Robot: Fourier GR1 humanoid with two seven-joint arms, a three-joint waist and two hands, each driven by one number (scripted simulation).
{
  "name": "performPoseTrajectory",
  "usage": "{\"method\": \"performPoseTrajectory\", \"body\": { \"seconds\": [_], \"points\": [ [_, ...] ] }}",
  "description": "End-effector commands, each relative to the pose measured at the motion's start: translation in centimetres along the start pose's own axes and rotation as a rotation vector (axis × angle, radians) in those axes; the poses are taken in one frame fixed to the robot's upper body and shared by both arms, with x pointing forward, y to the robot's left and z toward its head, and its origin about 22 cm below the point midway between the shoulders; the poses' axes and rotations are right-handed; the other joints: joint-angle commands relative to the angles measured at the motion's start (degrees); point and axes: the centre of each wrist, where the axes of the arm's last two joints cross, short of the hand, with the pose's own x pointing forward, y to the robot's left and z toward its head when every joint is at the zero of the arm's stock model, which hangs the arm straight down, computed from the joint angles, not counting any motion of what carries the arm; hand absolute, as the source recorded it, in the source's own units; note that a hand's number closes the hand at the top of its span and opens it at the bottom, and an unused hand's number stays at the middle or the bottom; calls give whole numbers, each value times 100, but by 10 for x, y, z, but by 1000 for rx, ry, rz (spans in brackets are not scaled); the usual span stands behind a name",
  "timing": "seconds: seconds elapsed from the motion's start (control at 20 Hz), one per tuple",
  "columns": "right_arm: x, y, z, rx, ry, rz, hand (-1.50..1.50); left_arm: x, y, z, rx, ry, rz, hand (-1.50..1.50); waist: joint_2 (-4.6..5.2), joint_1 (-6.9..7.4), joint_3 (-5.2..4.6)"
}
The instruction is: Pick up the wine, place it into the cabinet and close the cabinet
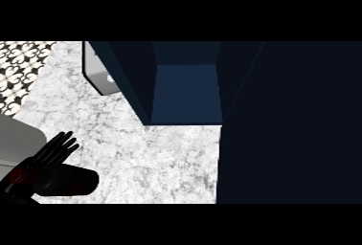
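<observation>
— Which of the robot's parts show from the head view?

— Only the left hand [53,149], low at the view's left; it comes in from the left edge.

— How are its fingers?

— Straight and close together; they point up and to the right, tips fanned a little; nothing lies between them.

— And the wine?

— A dark, rounded bottle [60,182] with a red mark sits just below the fingers.

— The right hand?

— It shows nowhere.
</observation>
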Motion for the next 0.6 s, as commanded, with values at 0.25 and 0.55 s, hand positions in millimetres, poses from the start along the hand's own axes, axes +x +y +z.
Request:
{"method": "performPoseTrajectory", "body": {
  "seconds": [0.25,0.55],
  "points": [
    [31,6,31,34,-61,-14,-150,-30,0,9,-52,-33,40,-150,-5,-24,-4],
    [22,9,16,25,-67,-25,-150,-33,-1,-17,-74,-34,33,-150,5,-12,-4]
  ]
}}
